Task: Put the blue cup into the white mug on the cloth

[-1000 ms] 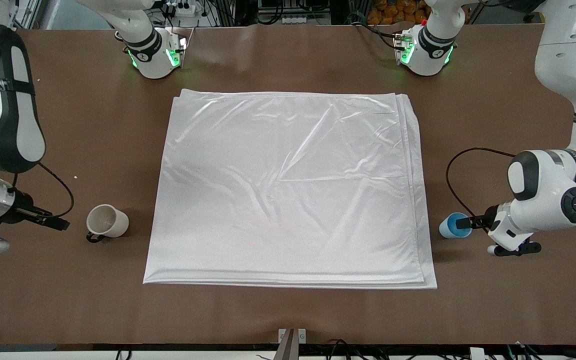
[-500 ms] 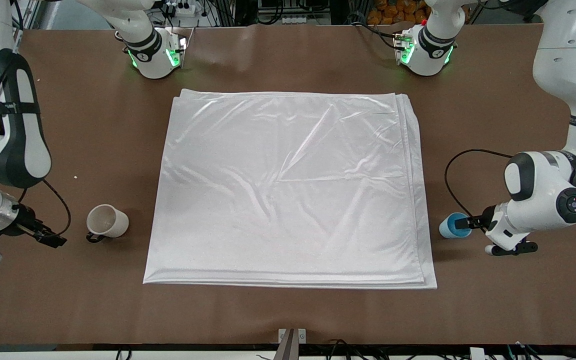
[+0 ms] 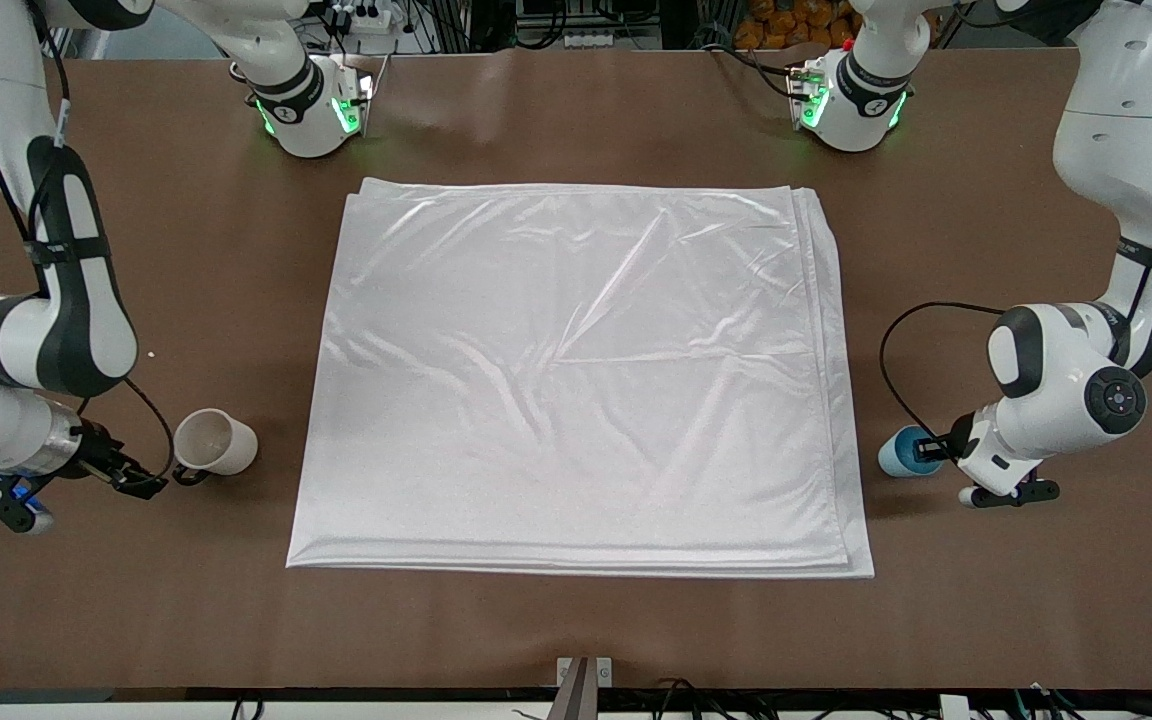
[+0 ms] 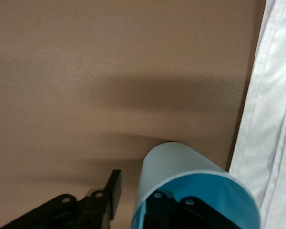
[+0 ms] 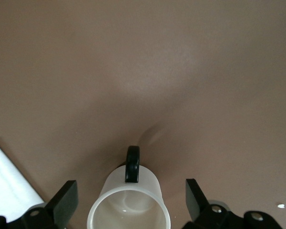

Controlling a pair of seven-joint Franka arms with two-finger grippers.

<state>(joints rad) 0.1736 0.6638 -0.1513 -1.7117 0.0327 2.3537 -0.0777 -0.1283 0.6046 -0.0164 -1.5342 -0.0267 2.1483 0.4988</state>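
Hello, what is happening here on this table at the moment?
Two arms work at once. The left gripper has one finger inside the blue cup and one outside, beside the cloth on the bare table. The right gripper, open, reaches for the white mug at the right arm's end, its fingers still above it. Both vessels are off the cloth.

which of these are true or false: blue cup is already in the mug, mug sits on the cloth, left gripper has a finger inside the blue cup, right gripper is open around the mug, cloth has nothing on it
1. The blue cup is in the white mug. False: they stand apart, at either end of the cloth.
2. The mug sits on the cloth. False: it lies on the table beside it.
3. The left gripper has a finger inside the blue cup. True: one inside the rim, one outside.
4. The right gripper is open around the mug. False: it is open, but still above it.
5. Nothing is on the cloth. True.
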